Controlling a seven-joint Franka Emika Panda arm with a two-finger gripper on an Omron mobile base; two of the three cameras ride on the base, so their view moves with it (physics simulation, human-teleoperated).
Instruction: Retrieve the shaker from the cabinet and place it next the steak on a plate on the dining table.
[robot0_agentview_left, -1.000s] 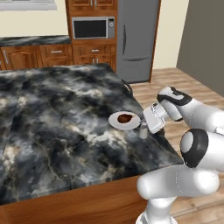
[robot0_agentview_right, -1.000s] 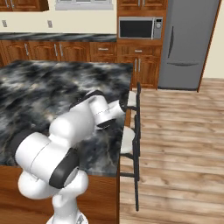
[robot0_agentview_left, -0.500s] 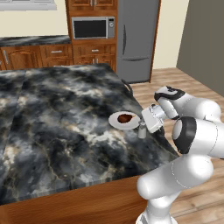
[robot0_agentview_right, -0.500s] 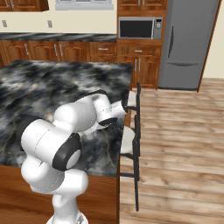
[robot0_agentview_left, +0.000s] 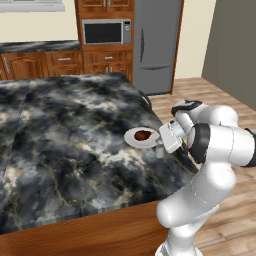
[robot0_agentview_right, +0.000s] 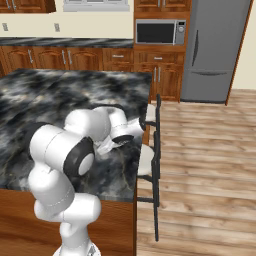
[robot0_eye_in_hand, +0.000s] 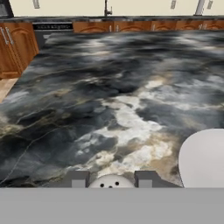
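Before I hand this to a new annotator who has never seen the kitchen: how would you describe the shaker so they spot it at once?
Start at the wide dining table with the black-and-grey marble top and follow its near right edge to the round white plate holding the dark steak. Just right of the plate stands the shaker, between the end effector fingers. It is a small pale grey cylinder, and the hand view shows holes in its cap.

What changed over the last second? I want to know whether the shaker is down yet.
The arm folded in, carrying the tool and the shaker a little lower, toward the dining table beside the plate. The tool's fingers still flank the shaker. Plate and steak stayed put.
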